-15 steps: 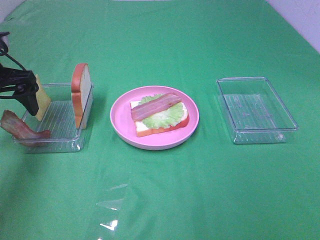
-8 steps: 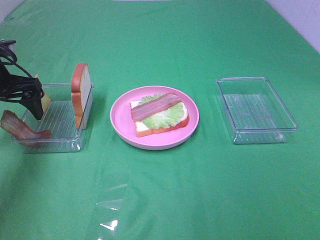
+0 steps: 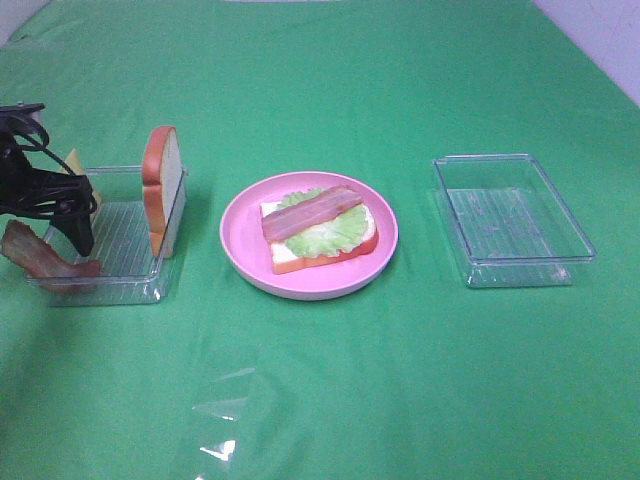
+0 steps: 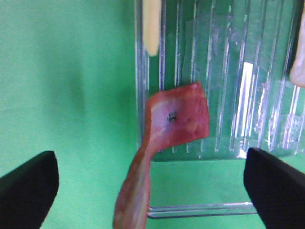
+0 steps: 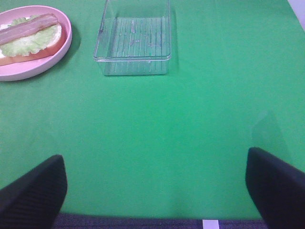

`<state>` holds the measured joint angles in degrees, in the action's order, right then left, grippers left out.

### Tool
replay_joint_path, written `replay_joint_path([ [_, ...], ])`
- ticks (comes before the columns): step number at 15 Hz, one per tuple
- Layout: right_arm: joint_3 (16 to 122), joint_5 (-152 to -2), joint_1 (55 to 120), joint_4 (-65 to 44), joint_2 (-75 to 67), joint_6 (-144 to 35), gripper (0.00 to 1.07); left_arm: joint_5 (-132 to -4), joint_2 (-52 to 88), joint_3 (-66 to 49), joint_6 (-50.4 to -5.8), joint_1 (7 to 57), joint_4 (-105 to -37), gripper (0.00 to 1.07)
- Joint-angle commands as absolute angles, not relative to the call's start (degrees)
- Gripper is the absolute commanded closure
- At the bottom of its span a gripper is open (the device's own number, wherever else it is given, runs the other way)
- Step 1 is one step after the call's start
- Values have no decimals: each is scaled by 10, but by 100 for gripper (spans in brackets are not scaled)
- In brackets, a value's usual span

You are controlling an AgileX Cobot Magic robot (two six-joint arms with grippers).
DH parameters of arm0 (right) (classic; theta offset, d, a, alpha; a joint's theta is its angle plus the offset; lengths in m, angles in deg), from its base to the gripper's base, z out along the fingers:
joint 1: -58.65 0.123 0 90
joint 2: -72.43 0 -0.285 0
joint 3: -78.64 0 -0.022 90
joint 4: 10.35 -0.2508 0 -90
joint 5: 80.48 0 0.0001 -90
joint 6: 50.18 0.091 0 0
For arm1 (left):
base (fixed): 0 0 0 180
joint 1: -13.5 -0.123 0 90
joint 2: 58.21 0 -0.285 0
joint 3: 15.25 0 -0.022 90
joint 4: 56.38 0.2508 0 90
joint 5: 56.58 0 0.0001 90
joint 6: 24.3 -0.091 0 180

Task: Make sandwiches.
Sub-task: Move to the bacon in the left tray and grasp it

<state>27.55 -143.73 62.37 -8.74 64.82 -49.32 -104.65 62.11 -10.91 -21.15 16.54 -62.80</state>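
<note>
The sandwich [image 3: 320, 228] lies on a round pink plate [image 3: 240, 240]: a white bread slice, green lettuce, and a bacon strip on top. It also shows in the right wrist view [image 5: 29, 37]. My left gripper [image 3: 58, 215] is open and empty above the left clear tray [image 3: 130, 270]. A loose bacon strip [image 3: 45, 260] drapes over that tray's near left corner and lies between my open fingers in the left wrist view [image 4: 177, 119]. A bread slice [image 3: 163, 185] stands upright in the tray. A cheese square [image 4: 151, 24] stands on edge at the tray wall. My right gripper [image 5: 156, 186] is open and empty.
An empty clear tray [image 3: 512, 220] stands right of the plate and shows in the right wrist view [image 5: 133, 43]. A patch of clear film [image 3: 222, 415] lies on the green cloth in front. The right gripper does not show in the exterior view.
My left gripper has moved down and slightly to the right, closer to the loose bacon strip, covering more of the cheese. Nothing else has moved.
</note>
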Motion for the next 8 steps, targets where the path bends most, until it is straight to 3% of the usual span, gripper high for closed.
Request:
replay_joint_path([
  [1,273,-1434,621,-89,663,-498,10,-1053,623,-110,-211,168,-629,9],
  [3,273,-1434,621,-89,663,-498,10,-1056,623,-110,-211,168,-629,16],
  [4,273,-1434,621,-89,663,-498,10,-1056,623,-110,-210,168,-629,34],
  [5,273,-1434,621,-89,663,-498,10,-1058,623,-110,-210,168,-629,44],
  [8,273,-1434,621,-89,663,-498,10,-1059,623,-110,-210,168,-629,59],
])
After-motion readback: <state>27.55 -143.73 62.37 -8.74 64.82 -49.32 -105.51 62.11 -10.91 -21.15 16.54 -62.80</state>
